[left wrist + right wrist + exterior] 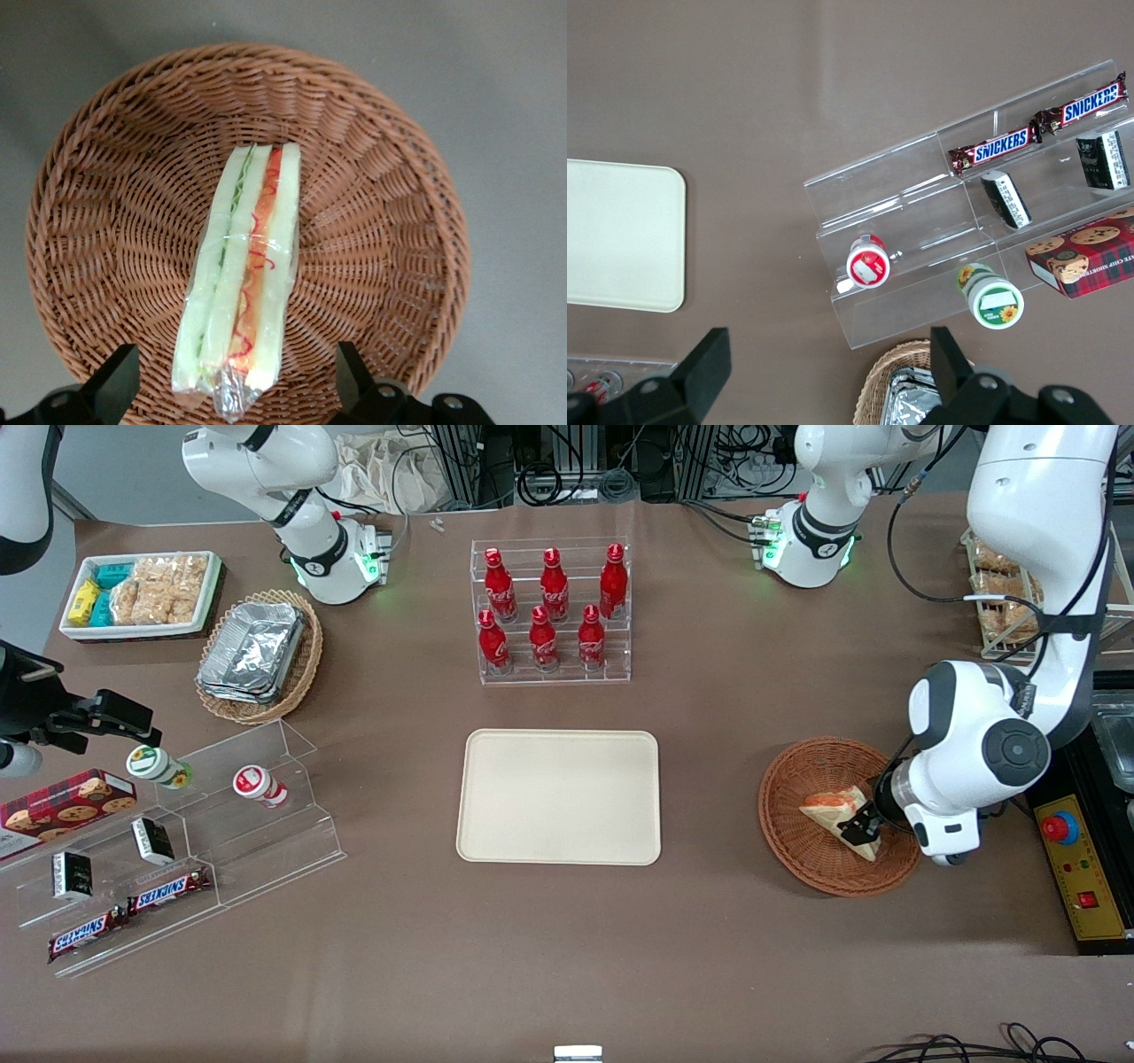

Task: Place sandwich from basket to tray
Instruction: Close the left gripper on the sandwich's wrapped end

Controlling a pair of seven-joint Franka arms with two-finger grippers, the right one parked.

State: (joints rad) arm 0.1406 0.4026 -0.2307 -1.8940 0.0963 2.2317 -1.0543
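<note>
Across the front view, starting at the parked arm's end of the worktop (372, 957), a white tray of snack packets (142, 593) sat beside a tan wicker basket of foil containers (257, 654), and nearer the camera a clear stepped display (204, 841) carried small cups, Snickers bars and a biscuit box. At the middle stood a rack of red bottles (551, 615), and nearer the camera than it lay the tray (559, 796), bare and flat — the landing place, with nothing on it yet. Toward the working arm's end sat the basket (797, 850), and the sandwich (840, 815) was in it, resting on the weave with its layered cut edge turned up toward the wrist camera. The gripper (861, 828) was still well above the basket and the sandwich, coming down. In the left wrist view its fingers (113, 382) were spread wide, one on each side of the sandwich (241, 283), touching nothing and holding nothing; they seemed lined up across the narrow thickness of the wedge, probably so that closing would pinch the flat bread faces rather than the long edge. The wrap looked slippery and the bread soft, so a gentle squeeze would likely be called for. The pick-up itself was not yet made.
</note>
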